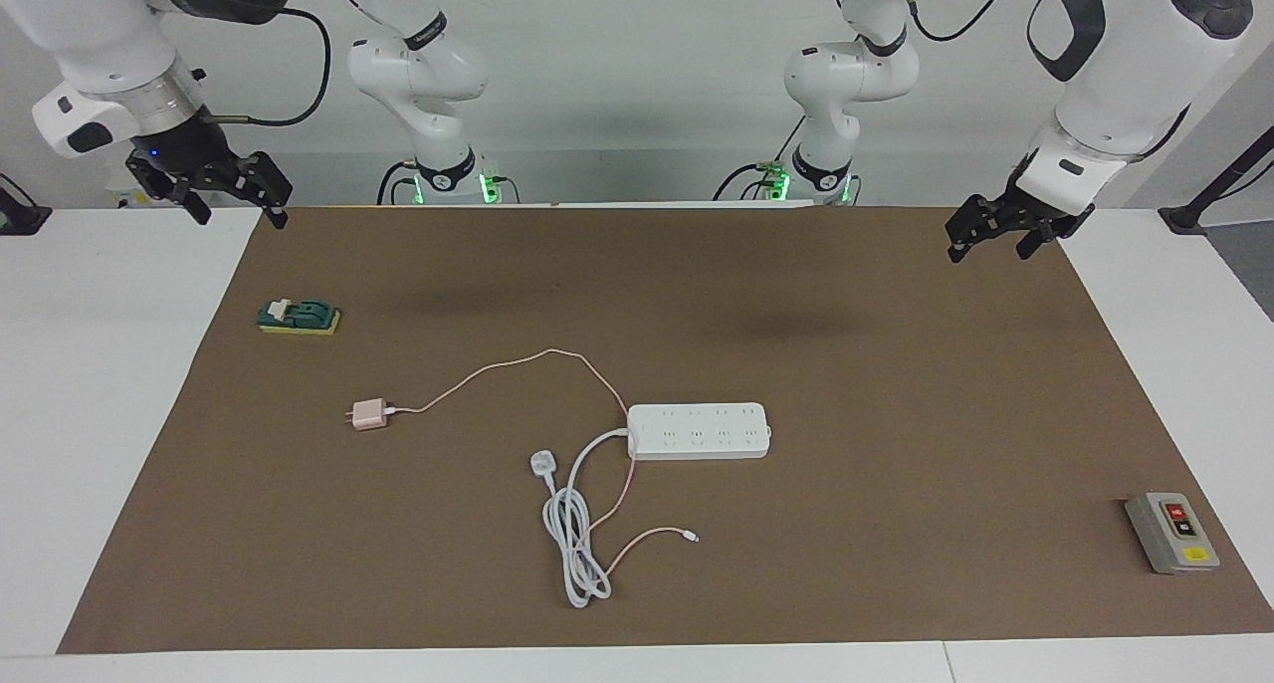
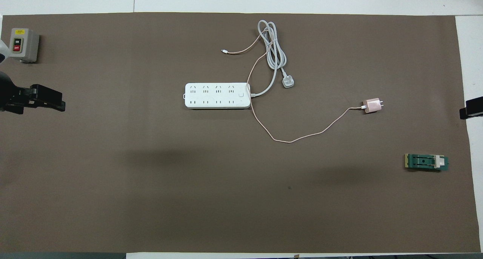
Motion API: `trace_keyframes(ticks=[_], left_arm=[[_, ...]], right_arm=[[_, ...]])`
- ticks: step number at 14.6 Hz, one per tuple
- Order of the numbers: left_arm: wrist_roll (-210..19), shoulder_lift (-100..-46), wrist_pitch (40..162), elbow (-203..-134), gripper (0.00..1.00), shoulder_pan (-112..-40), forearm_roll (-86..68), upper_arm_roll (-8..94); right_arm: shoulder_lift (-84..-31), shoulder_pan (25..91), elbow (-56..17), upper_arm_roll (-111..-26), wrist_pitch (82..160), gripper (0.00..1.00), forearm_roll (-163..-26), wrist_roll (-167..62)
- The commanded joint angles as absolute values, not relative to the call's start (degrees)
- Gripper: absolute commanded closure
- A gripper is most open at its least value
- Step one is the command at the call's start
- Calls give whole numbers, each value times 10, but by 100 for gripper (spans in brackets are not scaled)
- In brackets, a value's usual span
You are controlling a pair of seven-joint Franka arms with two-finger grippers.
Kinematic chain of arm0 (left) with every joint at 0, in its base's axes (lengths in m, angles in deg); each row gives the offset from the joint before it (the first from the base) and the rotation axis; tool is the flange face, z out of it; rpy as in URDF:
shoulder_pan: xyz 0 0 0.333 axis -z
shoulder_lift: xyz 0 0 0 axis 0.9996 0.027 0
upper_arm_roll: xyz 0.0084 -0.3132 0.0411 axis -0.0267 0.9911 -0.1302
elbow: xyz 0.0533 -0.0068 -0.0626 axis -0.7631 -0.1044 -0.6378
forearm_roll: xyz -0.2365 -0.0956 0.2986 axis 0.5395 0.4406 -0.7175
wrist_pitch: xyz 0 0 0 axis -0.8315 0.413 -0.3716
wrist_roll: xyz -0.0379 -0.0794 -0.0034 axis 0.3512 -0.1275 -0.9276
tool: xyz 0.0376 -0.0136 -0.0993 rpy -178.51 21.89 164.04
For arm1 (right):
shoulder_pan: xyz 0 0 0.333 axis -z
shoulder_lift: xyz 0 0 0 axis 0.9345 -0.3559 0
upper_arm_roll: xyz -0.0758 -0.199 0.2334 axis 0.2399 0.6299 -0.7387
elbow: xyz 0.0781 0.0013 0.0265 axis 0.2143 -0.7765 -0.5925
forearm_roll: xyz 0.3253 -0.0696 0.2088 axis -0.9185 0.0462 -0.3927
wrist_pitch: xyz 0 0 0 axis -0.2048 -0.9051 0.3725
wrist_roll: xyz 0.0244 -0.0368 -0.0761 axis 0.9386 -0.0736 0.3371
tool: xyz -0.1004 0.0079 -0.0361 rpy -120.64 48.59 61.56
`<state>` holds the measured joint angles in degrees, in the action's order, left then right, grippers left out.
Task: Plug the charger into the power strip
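A brown mat covers the white table, under a plain pale wall. The power strip lies near the mat's middle, its long axis running from one arm's end of the table to the other, sockets up, its thick white cord coiled farther from the robots. The charger lies on its side toward the right arm's end, well apart from the strip, prongs pointing away from it at nine o'clock in the facing view. The right gripper hangs with fingers apart near the middle of the mat's short edge, the charger at roughly five o'clock from it; this arm looks nearer. The left gripper, likewise spread and empty, waits near the middle of the opposite edge.
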<state>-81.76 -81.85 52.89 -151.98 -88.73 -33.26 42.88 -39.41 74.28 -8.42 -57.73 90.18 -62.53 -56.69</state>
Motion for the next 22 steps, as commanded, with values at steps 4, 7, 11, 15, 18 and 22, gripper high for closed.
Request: trace_keyframes(ticks=[4,7,11,15,18,22], left_arm=[[-818,-821,521,-1517,0,-884,-342,425],[-818,-821,521,-1517,0,-884,-342,425],[-818,-821,521,-1517,0,-884,-342,425],[-818,-822,521,-1517,0,-884,-342,425],[-819,-821,521,-1517,0,-884,-342,425],[-818,-821,521,-1517,0,-884,-342,425]], right_arm=[[-390,745,-84,-578,898,0,-629,-572],[-390,747,-85,-578,896,0,-627,-569],[-389,752,-87,-577,898,0,-630,-573],[-393,769,-99,-576,907,0,-646,-576],[-405,780,-100,-575,913,0,-651,-576],[-441,788,-102,-575,926,0,-652,-592]])
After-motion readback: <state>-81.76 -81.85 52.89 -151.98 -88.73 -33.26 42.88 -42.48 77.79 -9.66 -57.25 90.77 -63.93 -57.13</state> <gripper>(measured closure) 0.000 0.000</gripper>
